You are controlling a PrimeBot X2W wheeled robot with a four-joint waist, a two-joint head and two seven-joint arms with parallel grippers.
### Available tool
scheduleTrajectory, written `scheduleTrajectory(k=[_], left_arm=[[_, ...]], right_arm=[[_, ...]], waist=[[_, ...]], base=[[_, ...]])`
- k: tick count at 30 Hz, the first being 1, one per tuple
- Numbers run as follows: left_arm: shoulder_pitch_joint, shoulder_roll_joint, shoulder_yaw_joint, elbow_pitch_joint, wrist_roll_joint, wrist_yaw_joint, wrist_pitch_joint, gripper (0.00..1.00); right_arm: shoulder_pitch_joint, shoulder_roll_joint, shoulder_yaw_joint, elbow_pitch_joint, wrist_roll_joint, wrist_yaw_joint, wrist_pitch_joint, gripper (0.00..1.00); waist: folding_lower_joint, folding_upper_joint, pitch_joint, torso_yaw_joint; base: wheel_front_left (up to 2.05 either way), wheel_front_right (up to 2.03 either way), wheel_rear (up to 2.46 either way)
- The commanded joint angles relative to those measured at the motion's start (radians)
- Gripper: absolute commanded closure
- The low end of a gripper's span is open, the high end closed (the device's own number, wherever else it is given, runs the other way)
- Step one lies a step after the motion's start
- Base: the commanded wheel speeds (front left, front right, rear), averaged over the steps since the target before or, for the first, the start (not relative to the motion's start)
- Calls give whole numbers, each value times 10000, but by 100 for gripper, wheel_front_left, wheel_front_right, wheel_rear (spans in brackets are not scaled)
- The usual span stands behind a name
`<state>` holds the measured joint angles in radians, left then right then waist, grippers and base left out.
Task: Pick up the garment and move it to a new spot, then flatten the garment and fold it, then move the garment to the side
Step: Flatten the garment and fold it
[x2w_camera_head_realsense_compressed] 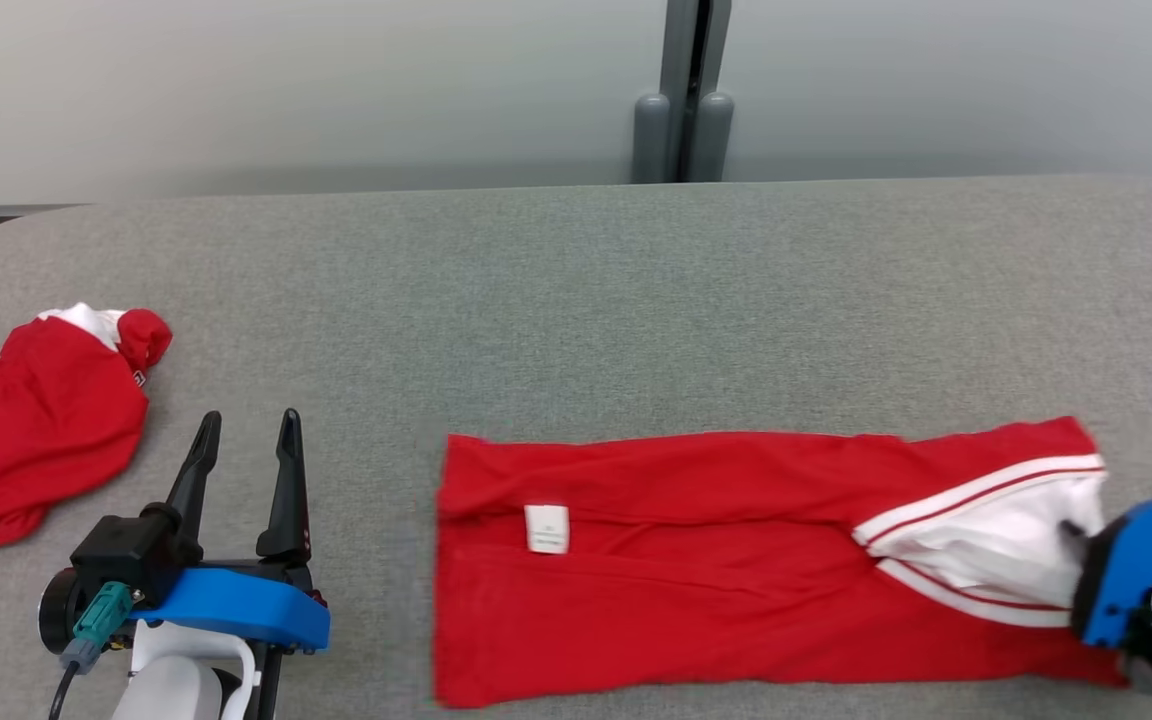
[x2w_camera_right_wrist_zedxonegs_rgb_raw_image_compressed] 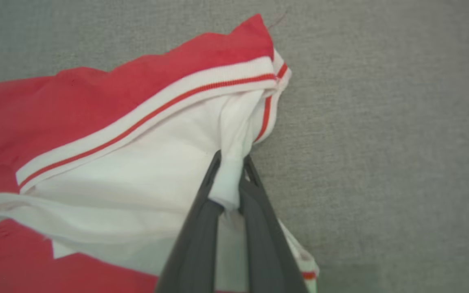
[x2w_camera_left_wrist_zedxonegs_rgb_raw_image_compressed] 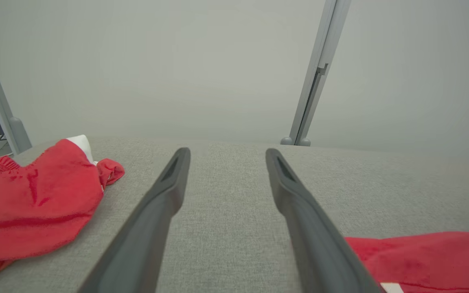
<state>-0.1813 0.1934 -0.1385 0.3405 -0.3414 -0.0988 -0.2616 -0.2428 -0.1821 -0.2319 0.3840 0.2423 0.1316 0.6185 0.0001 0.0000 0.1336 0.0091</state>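
A red garment (x2w_camera_head_realsense_compressed: pixel 686 560) lies spread in a long band across the near right of the grey table (x2w_camera_head_realsense_compressed: pixel 576 300), a small white label on its left half. Its right end shows white fabric with red-striped trim (x2w_camera_right_wrist_zedxonegs_rgb_raw_image_compressed: pixel 116 101). My right gripper (x2w_camera_right_wrist_zedxonegs_rgb_raw_image_compressed: pixel 231 162) is shut on a pinch of that white fabric at the garment's right edge, and it also appears at the far right in the head view (x2w_camera_head_realsense_compressed: pixel 1071 530). My left gripper (x2w_camera_head_realsense_compressed: pixel 248 420) rests open and holds nothing, left of the garment's left edge. The left wrist view shows its spread fingers (x2w_camera_left_wrist_zedxonegs_rgb_raw_image_compressed: pixel 226 152) and a corner of the garment (x2w_camera_left_wrist_zedxonegs_rgb_raw_image_compressed: pixel 421 256).
A second red garment (x2w_camera_head_realsense_compressed: pixel 31 430) lies crumpled at the table's left edge, with white showing at its top (x2w_camera_left_wrist_zedxonegs_rgb_raw_image_compressed: pixel 27 203). A grey post (x2w_camera_head_realsense_compressed: pixel 684 100) stands against the wall behind the table. Bare grey surface stretches behind the spread garment.
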Motion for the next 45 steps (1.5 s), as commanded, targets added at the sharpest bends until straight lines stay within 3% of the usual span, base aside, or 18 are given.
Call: scheduleTrajectory(k=[1, 9, 14, 20, 27, 34, 45], left_arm=[[99, -14, 77, -63, 83, -45, -45, 0], [156, -20, 194, -135, 165, -83, -45, 0], [137, 55, 165, -133, 218, -143, -45, 0], [-1, 86, 97, -112, 275, -172, -45, 0], [-45, 79, 17, -69, 236, -225, -45, 0], [-105, 42, -34, -53, 213, -243, -45, 0], [-316, -44, -345, 103, 237, -285, -45, 0]], right_arm=[[175, -294, -340, -297, 82, -15, -60, 100], [553, -1315, -1902, -1492, -448, -10, 194, 100], [670, -1380, -1890, -2418, -599, -10, 417, 100], [960, -784, -250, -3763, -287, -9, 934, 100], [1156, -12, 2937, -4636, -115, -10, 1518, 100], [158, 765, 5280, -3368, 216, -9, 991, 100], [-1228, 1279, 6036, -737, 122, -9, 195, 100]], waist=[[-1, 0, -50, -104], [-1, 0, -58, -303], [-1, 0, -104, -352], [-1, 0, -185, -321], [-1, 0, -238, -226], [-1, 0, -138, -125], [-1, 0, -58, 192]], base=[[0, 0, 0], [0, 0, 0], [0, 0, 0], [0, 0, 0], [0, 0, 0], [0, 0, 0], [0, 0, 0]])
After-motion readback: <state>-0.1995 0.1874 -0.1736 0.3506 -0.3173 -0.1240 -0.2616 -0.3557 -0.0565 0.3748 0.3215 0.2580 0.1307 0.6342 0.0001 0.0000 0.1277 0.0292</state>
